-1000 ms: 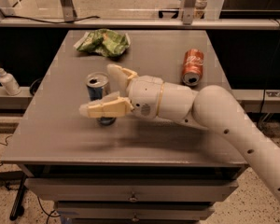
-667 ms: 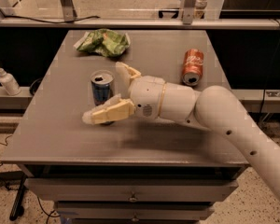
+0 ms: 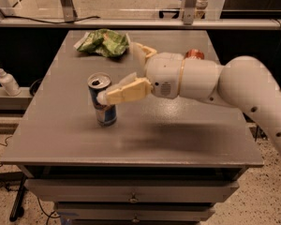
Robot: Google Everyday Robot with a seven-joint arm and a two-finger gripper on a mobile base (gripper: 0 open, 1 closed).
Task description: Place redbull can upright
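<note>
The redbull can (image 3: 102, 101) stands upright on the grey table (image 3: 187, 139), left of the middle, with its silver top open to view. My gripper (image 3: 118, 72) is open just to the right of the can. Its near finger (image 3: 126, 91) reaches across in front of the can's upper part, and its far finger (image 3: 143, 51) points back toward the green bag. I cannot tell whether the near finger touches the can. The jaws are spread wide and the can is not between them.
A crumpled green chip bag (image 3: 103, 42) lies at the table's back left. An orange-red soda can (image 3: 194, 54) shows just behind my arm at the back right. A white pump bottle (image 3: 7, 81) stands on a ledge to the left of the table.
The gripper has risen and drawn back to the right, so its fingers no longer straddle the can. The can stays upright in place. The arm now hides most of the soda can.
</note>
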